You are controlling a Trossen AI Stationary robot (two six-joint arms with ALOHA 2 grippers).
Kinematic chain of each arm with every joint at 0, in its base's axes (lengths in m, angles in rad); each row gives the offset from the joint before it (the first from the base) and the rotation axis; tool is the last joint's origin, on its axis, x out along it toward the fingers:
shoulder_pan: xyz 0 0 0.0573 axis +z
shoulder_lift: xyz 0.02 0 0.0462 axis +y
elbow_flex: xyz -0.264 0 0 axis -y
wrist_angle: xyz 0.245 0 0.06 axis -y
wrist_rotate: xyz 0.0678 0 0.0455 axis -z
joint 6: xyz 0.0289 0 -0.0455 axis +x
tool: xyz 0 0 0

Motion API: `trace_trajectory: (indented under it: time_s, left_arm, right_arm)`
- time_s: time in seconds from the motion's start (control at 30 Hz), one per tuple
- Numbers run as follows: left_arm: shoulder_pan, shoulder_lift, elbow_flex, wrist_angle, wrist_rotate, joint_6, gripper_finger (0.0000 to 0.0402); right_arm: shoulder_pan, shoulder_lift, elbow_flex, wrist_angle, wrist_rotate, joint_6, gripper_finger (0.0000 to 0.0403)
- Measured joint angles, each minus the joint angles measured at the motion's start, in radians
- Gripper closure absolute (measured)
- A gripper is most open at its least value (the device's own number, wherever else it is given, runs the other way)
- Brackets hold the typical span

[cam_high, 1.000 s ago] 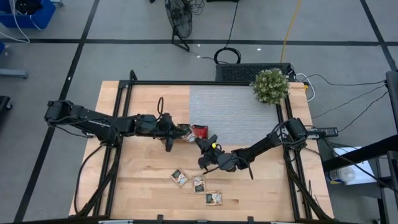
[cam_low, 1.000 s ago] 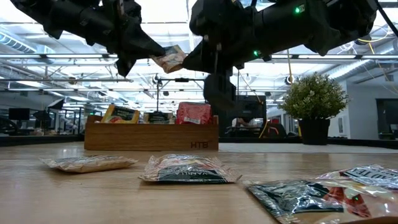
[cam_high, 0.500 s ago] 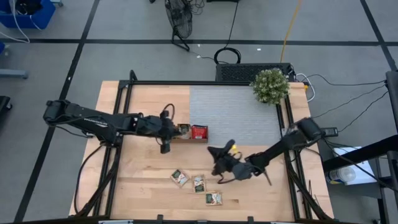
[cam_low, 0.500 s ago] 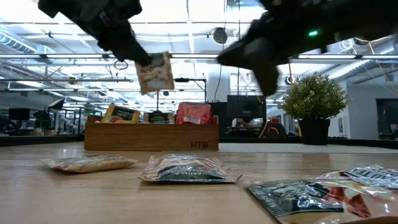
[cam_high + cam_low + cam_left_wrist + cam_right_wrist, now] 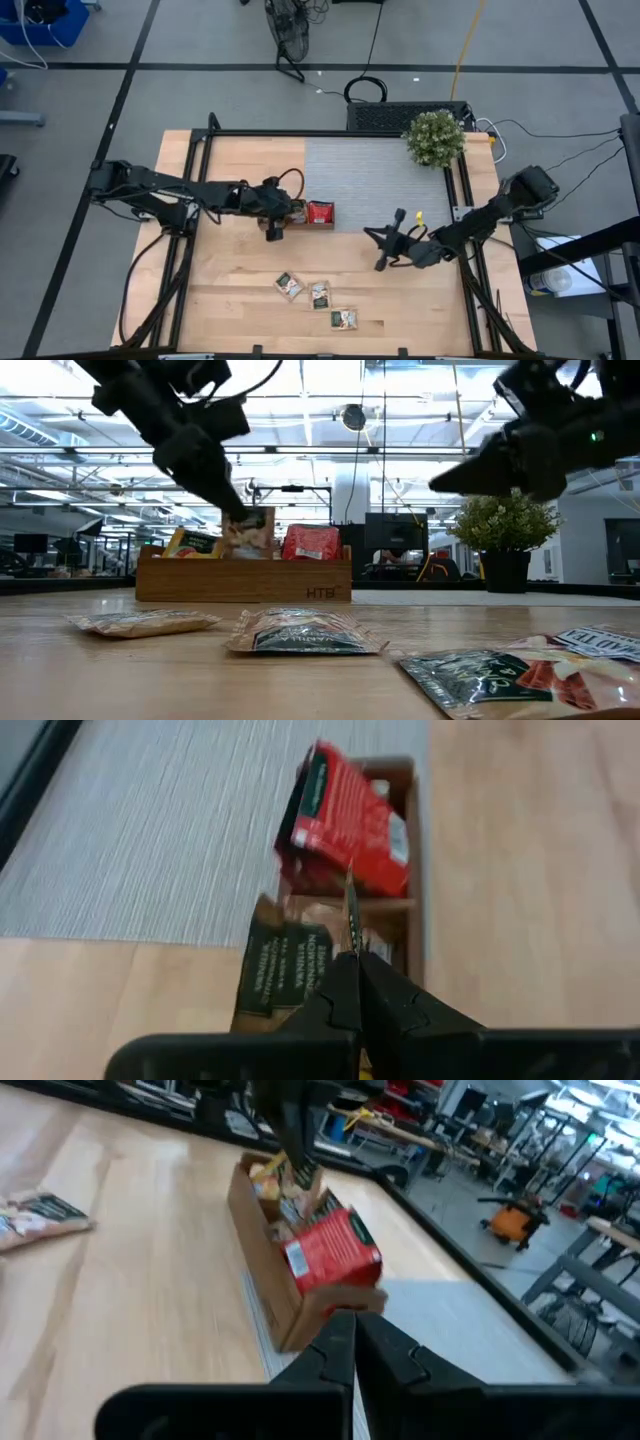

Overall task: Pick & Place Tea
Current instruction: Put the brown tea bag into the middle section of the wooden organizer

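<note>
A brown wooden tray (image 5: 300, 222) stands at the grey mat's near edge, with red tea sachets (image 5: 320, 212) in its right compartment and orange ones (image 5: 195, 543) in its left. My left gripper (image 5: 283, 212) is over the middle compartment, shut on a tan tea sachet (image 5: 248, 532). Three more sachets (image 5: 289, 285) (image 5: 320, 294) (image 5: 343, 319) lie flat on the wood near the front. My right gripper (image 5: 383, 250) hovers shut and empty to the right of the tray, clear of everything. My left gripper pinches the tan sachet's upper edge (image 5: 350, 925) between its two fingers, which slant down from the table's left. The sachet hangs upright below the fingers (image 5: 225, 500). Its lower edge (image 5: 250, 552) is level with the rim of the tray's middle compartment.
A potted plant (image 5: 434, 138) stands at the far right corner of the grey mat (image 5: 370, 180). A dark-labelled sachet (image 5: 285, 970) leans in the tray beside the held one. Bare wood lies between the tray and the loose sachets.
My left gripper has rolled, tipped downward and sunk toward the tray. Its sachet has turned from slanting to upright and come down from well above to the middle compartment. My right gripper has rolled and drawn away from the tray toward the table's right edge, staying shut.
</note>
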Motion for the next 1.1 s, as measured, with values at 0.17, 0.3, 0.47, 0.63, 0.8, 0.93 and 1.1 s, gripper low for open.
trace_trajectory:
  time_s: [0.17,0.3,0.47,0.63,0.8,0.93,1.1]
  left_arm:
    - [0.033,0.045,0.0,0.026,0.054,-0.005,0.04]
    - [0.043,0.084,0.0,0.052,0.085,-0.006,0.04]
    - [0.048,0.117,0.0,0.08,0.102,-0.01,0.0389]
    - [0.047,0.116,0.0,0.101,0.074,-0.056,0.0366]
    - [0.047,0.101,0.0,0.093,0.033,-0.062,0.0334]
    - [0.044,0.087,0.0,0.091,0.016,-0.066,0.0309]
    - [0.044,0.064,-0.002,0.09,0.015,-0.065,0.0284]
  right_arm:
    - [0.003,-0.019,-0.053,0.002,-0.001,0.038,0.0403]
    - [0.003,-0.018,-0.068,0.0,0.0,0.041,0.0403]
    - [0.003,-0.018,-0.072,-0.001,-0.001,0.04,0.0403]
    - [0.003,-0.018,-0.072,-0.001,-0.01,0.042,0.0403]
    - [0.003,-0.018,-0.072,-0.001,-0.06,0.045,0.0403]
    - [0.003,-0.018,-0.072,-0.002,-0.057,0.045,0.0403]
    - [0.003,-0.018,-0.072,-0.002,-0.054,0.045,0.0403]
